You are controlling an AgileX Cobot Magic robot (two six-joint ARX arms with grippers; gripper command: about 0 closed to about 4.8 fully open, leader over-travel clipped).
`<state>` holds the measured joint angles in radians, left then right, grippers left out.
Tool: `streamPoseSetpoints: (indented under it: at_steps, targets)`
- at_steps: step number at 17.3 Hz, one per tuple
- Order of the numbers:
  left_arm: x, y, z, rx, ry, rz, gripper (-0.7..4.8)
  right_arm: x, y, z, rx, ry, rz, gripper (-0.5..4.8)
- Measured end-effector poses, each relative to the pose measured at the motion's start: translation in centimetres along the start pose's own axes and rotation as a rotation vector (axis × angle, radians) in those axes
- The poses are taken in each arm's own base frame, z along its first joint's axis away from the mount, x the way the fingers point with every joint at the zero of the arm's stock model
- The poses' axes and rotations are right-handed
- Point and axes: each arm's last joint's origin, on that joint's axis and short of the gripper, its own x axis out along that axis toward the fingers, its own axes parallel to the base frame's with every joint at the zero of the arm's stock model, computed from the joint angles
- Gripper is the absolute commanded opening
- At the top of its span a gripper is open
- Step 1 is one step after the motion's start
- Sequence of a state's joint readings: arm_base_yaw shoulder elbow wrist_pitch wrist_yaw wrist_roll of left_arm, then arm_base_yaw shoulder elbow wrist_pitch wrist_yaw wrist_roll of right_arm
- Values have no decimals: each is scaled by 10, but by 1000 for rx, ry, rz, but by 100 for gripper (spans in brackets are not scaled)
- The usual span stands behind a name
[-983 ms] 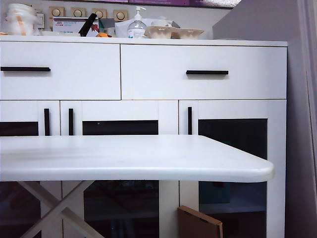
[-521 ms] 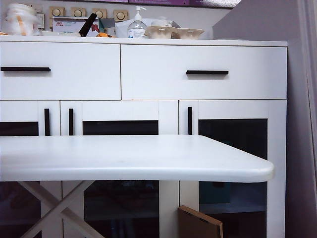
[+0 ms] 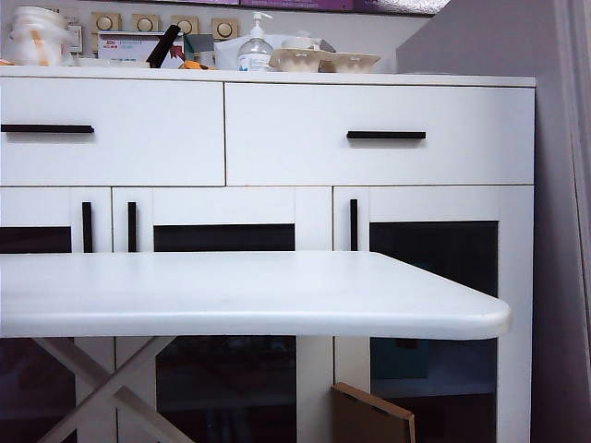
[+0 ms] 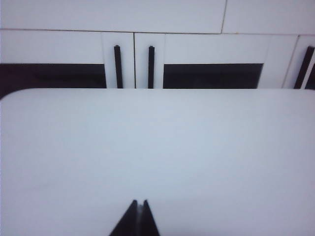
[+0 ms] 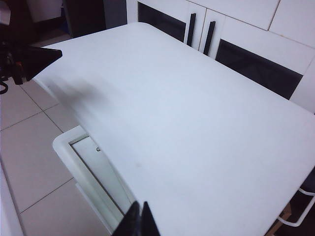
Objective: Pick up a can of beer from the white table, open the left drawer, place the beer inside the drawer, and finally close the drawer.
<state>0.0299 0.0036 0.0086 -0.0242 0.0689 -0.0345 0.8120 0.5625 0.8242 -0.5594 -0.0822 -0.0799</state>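
The can of beer shows in no view. The white table (image 3: 231,291) stands in front of the cabinet with nothing on its top. Above it, the left drawer (image 3: 111,129) is shut, front flush, with its black bar handle (image 3: 46,128) level. Neither gripper appears in the exterior view. In the left wrist view my left gripper (image 4: 139,202) is shut and empty, held low over the near part of the table top (image 4: 157,147), pointing at the cabinet. The right wrist view has my right gripper (image 5: 139,204) shut and empty above the table's near edge (image 5: 113,167).
The right drawer (image 3: 379,134) is also shut. Glass-paned doors with vertical black handles (image 3: 88,226) sit below the drawers. A pump bottle (image 3: 256,46) and clutter stand on the cabinet. Cardboard (image 3: 369,417) leans under the table. A dark pointed arm part (image 5: 34,60) hangs past the table's far corner.
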Motion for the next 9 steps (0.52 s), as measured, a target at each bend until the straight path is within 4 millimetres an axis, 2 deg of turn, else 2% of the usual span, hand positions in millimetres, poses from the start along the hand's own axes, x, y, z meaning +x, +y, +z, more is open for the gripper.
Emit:
streamPoseSetpoints:
  at_steps: [9]
  targets:
    - [0, -4, -1, 16, 5, -36, -5, 0, 0, 0, 0, 0, 0, -5]
